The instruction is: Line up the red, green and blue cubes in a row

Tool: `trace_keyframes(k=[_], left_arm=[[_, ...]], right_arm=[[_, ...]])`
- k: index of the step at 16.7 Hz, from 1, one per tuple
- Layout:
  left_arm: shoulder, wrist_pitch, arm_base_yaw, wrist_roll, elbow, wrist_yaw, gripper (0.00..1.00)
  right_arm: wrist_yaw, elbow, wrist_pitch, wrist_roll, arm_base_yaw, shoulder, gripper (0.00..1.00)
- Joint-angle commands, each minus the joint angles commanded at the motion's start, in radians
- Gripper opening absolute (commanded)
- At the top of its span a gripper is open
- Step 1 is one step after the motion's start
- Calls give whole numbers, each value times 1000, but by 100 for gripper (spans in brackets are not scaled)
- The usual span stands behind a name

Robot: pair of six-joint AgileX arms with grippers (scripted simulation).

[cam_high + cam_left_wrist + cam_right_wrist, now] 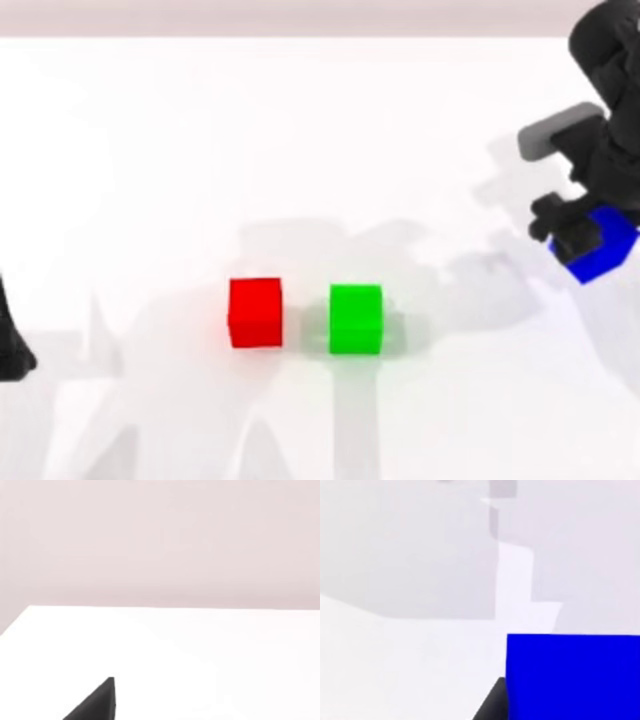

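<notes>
While the top view looks straight down on the white counter (150,180), I see the red cube (256,312) and the green cube (356,318) resting side by side near the middle, close together but apart, with a narrow gap between them. Well off to the right, near the edge, the blue cube (603,252) sits under my right gripper (583,228), whose black body covers part of it; the jaws look clamped on the blue cube, which seems turned at an angle to the other two. My left arm (12,345) shows only as a dark sliver at the left edge, parked, well apart from the cubes.

From the left wrist view I get bare counter, the pale wall behind it, and one black fingertip (97,702) poking in at the lower edge; I cannot tell how those jaws stand.

From the right wrist view the blue cube (572,675) fills the lower corner, with a dark finger (492,705) pressed against its side and shadowed counter beyond.
</notes>
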Motion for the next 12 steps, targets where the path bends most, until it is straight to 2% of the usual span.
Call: trace_keyframes(k=[5,8,12], left_arm=[[0,0,0,0,0,0,100],[0,0,0,0,0,0,100],[0,0,0,0,0,0,100]], right_arm=[[1,17,-8,70,25,12,0],[4,48,-32,216,90,28,0],[9,95,-66,481,199,48,0]])
